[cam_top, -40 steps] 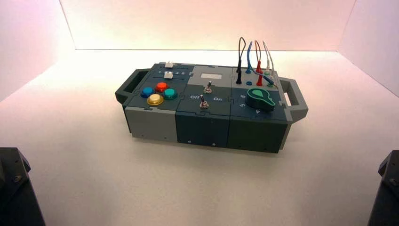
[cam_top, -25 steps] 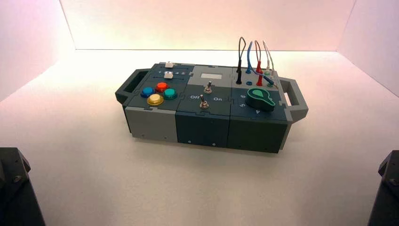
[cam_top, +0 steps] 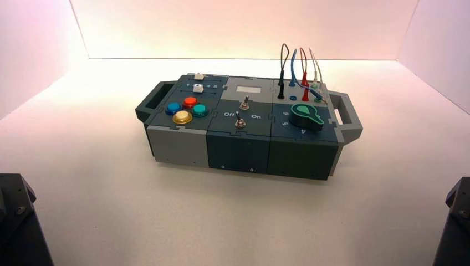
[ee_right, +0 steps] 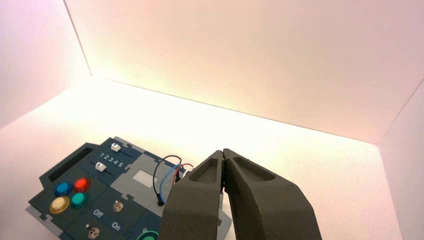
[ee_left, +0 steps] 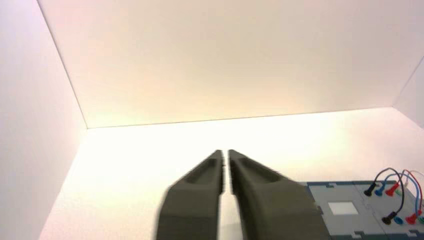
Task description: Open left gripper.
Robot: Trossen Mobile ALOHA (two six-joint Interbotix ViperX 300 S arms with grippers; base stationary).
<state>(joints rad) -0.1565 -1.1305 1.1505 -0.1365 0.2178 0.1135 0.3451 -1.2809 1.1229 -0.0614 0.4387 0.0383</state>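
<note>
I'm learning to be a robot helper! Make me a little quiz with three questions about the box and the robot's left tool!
1. True or false: the left tool, off to the left and short of the box, has its fingertips pressed together.
2. Which colour button sits closest to the robot?
3. The knob is: A red, B green, C white.

Key: 1 false, a gap shows; 2 yellow; 3 B.

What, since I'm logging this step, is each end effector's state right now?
Left end effector, to the box's near left: open slightly, empty.
Right end effector, near right: closed, holding nothing.
</note>
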